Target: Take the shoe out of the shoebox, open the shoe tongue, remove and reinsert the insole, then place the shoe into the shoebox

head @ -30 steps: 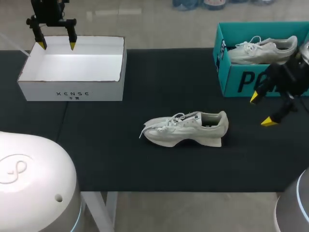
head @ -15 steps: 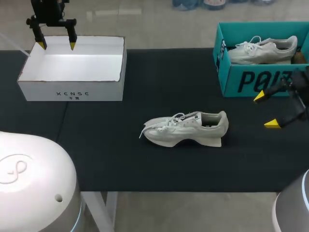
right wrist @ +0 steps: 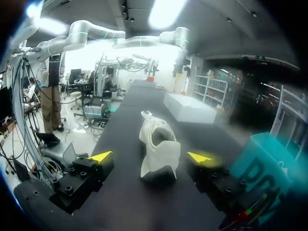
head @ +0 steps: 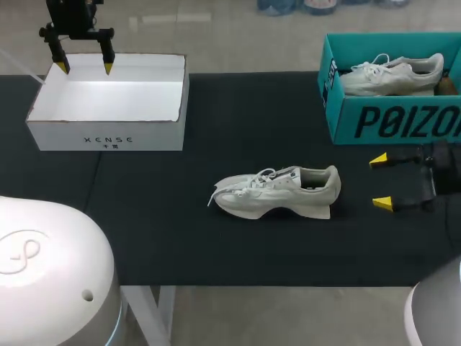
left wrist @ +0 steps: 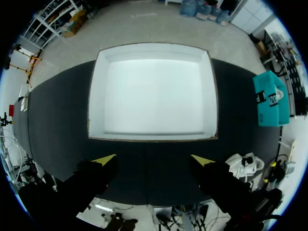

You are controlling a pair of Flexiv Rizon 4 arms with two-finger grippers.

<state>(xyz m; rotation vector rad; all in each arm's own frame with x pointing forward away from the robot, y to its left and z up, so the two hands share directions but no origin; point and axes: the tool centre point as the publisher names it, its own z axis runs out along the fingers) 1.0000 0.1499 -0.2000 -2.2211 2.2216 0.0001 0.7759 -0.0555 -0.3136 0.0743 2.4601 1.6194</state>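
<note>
A pale grey-white shoe [head: 277, 192] lies on its sole in the middle of the black table mat, toe to the left, heel to the right. My right gripper [head: 380, 182] hangs open just right of its heel, fingers pointing at the shoe. In the right wrist view the shoe [right wrist: 158, 151] lies ahead of the right gripper [right wrist: 150, 157], heel nearest. A teal shoebox [head: 392, 115] at the back right holds a second pale shoe [head: 392, 74]. My left gripper [head: 82, 67] stands open above the back rim of a white open box [head: 108, 104], and the white box [left wrist: 151, 91] fills the left wrist view.
The black mat [head: 216, 245] covers the table, with bare room in front of the shoe and between the two boxes. The teal box [right wrist: 262, 161] shows close beside the right gripper.
My right gripper has dropped from in front of the teal box and turned level, its tips now pointing left at the shoe's heel. The left arm and the shoe have not moved.
</note>
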